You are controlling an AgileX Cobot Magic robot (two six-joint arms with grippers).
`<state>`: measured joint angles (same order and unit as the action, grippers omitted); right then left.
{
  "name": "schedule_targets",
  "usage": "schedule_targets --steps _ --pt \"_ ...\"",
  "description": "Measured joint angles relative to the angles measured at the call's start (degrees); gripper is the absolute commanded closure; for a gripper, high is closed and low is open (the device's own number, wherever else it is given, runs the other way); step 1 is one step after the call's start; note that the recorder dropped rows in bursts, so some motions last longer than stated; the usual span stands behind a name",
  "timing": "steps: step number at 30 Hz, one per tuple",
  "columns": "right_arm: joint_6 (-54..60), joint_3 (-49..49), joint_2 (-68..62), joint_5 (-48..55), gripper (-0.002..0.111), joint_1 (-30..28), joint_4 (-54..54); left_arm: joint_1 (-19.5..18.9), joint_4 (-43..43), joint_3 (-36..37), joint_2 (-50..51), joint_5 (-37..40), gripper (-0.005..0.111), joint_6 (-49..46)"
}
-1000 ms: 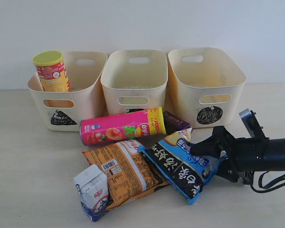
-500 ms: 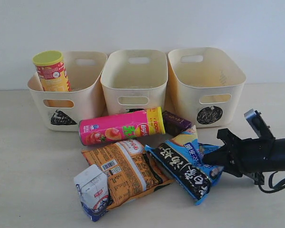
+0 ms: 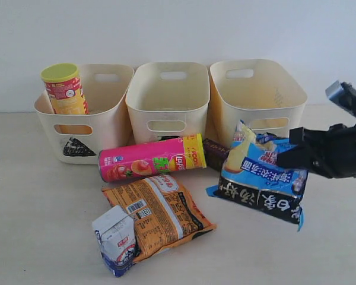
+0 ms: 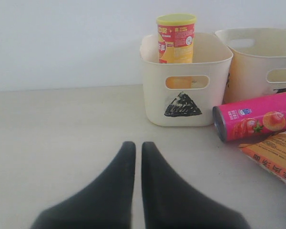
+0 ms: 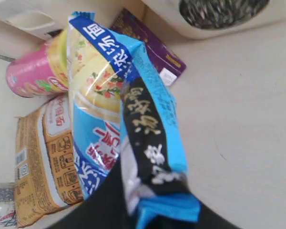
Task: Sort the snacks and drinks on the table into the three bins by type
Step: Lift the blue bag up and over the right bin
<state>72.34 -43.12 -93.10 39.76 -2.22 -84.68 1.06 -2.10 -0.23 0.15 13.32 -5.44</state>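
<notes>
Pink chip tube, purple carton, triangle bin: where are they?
pink chip tube (image 3: pixel 151 158), exterior view, middle of its side.
purple carton (image 5: pixel 150 44), right wrist view, its broad face.
triangle bin (image 4: pixel 215 102), left wrist view, bare front wall.

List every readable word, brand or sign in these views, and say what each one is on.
"Lay's": pink tube.
"汤面": blue-and-black bag.
Black scribbled triangle: left bin.
Black scribble, only partly seen: right bin.
Too small to read: print on the yellow tube, orange bag, white carton and purple carton.
</notes>
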Motion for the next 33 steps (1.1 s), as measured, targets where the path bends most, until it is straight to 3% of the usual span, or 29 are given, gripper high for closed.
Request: schedule_targets --steps 12,23,33 --pt "-1.03 0.20 14.16 -0.14 0.108 0.00 0.50 0.00 0.00 0.00 0.00 0.00 0.103 0.00" --pt "-1.22 -3.19 17.88 -2.10 0.108 0.00 -0.98 0.00 0.00 0.00 0.00 0.00 0.103 0.00" --pt "-1.22 -15.15 14.80 -22.22 0.108 0.00 -4.41 0.00 0.00 0.00 0.00 0.00 0.103 0.00"
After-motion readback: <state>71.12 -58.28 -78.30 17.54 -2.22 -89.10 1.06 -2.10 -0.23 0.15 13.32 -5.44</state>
